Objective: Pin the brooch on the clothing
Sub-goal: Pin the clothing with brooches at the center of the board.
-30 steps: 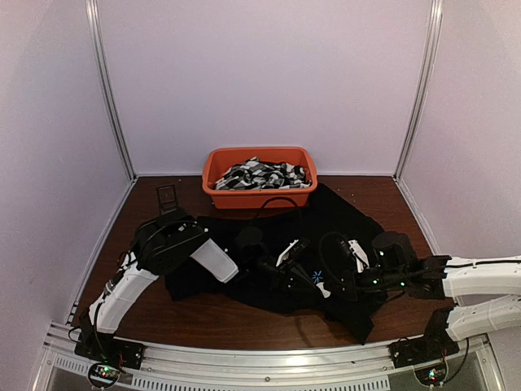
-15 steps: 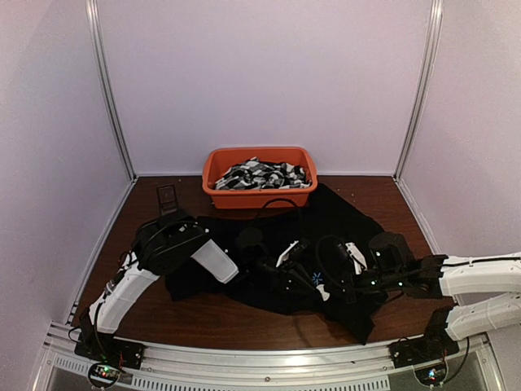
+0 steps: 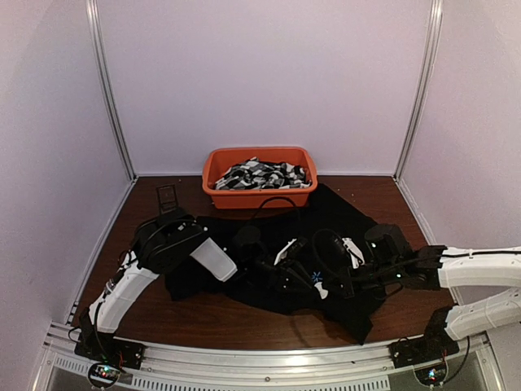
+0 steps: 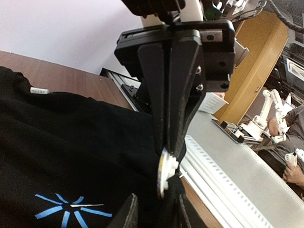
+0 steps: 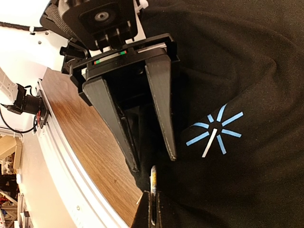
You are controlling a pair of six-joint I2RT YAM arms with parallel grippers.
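Observation:
The clothing, a black shirt (image 3: 346, 220) with a light-blue starburst (image 5: 214, 134), lies spread on the table. The brooch (image 4: 164, 176), a small white disc seen edge-on, stands at the shirt's near edge with a thin pin sticking out. My right gripper (image 5: 153, 194) is shut on the brooch (image 5: 153, 176). My left gripper (image 4: 156, 205) faces it tip to tip, open, its fingers (image 5: 161, 114) either side of the brooch and a fold of shirt. In the top view both grippers meet beside the starburst (image 3: 316, 275).
An orange bin (image 3: 213, 183) full of black-and-white patterned fabric stands at the back. A small black object (image 3: 167, 195) lies at the back left. Bare wooden table (image 3: 244, 322) runs to the metal rail (image 3: 260, 371) in front of the shirt.
My left gripper's fingers have spread apart. My right gripper has shut on the brooch.

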